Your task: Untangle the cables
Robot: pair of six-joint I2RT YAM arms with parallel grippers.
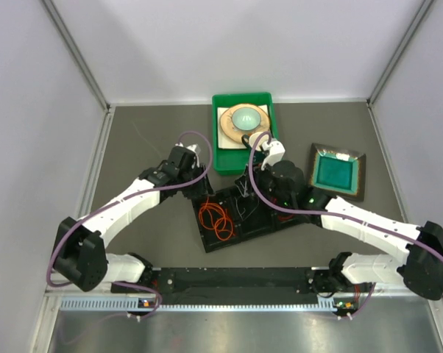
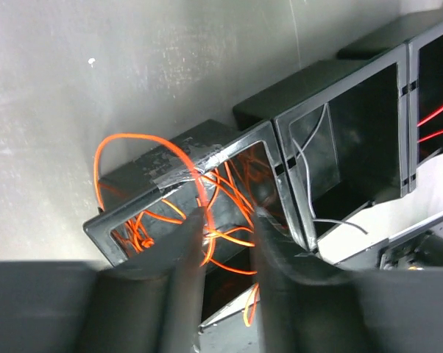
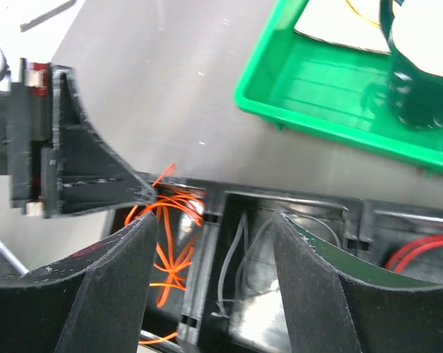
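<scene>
Orange cable (image 2: 201, 193) fills the left compartment of the black tray (image 2: 280, 158). One loop arcs over the rim and runs down between the parted jaws of my left gripper (image 2: 229, 217), lying against one finger, not pinched. Grey cable (image 3: 240, 243) lies in the middle compartment, red cable (image 3: 420, 246) in the right one. My right gripper (image 3: 214, 218) hangs above the grey one, jaws spread wide.

Top view: high over the near edge, looking down on the whole table (image 1: 148, 147). Left wrist: close and low, facing the black divided tray (image 2: 277, 147) at mid frame. Right wrist: close above the same tray, green bin (image 3: 317, 121) upper right. All three share the tray's orange cable (image 2: 199, 191) compartment.
</scene>
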